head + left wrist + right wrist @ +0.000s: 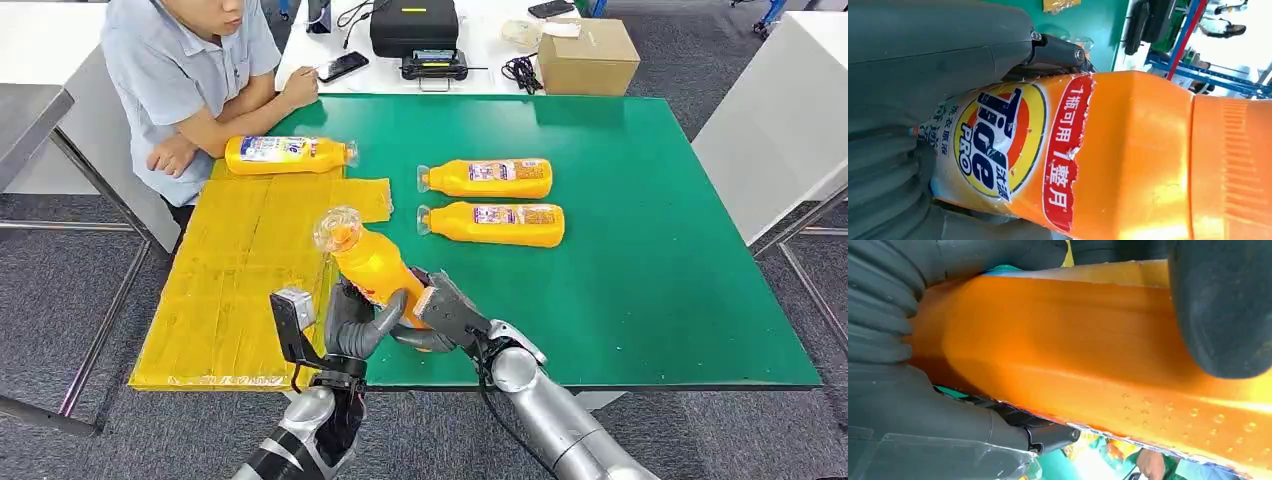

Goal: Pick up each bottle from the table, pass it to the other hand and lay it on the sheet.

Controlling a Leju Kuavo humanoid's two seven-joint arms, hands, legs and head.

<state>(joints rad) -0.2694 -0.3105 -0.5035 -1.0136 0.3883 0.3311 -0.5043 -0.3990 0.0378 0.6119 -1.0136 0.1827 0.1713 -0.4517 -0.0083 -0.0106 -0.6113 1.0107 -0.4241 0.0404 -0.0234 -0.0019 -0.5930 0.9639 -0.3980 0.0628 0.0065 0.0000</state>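
Both hands were on the same orange bottle [372, 262] at this point, right over the near edge of the green table [650, 250]. The bottle was off the surface, tilted, with its clear cap pointing up and away from the robot, toward the yellow sheet [240, 270].

The right hand [445, 312] came in from the lower right, forearm angled up across the table's near edge, and gripped the bottle's base end. The right wrist view [1048, 350] showed the orange body pressed tight against the ribbed palm, with a thick dark finger [1223, 305] wrapped over it.

The left hand [355, 325] rose nearly straight up from below, just beside the right one, fingers curled around the lower part of the bottle. In the left wrist view the labelled side [1013, 145] sat right against the grey hand [923, 75], so it looked like a proper hold too, not just a touch.

Elsewhere on the table: one bottle [288, 154] lay flat at the far end of the sheet, and two more [487, 178] [492, 223] lay side by side on the bare green, beyond the held one. A person [190, 80] leaned on the table's far left corner, next to the sheet.
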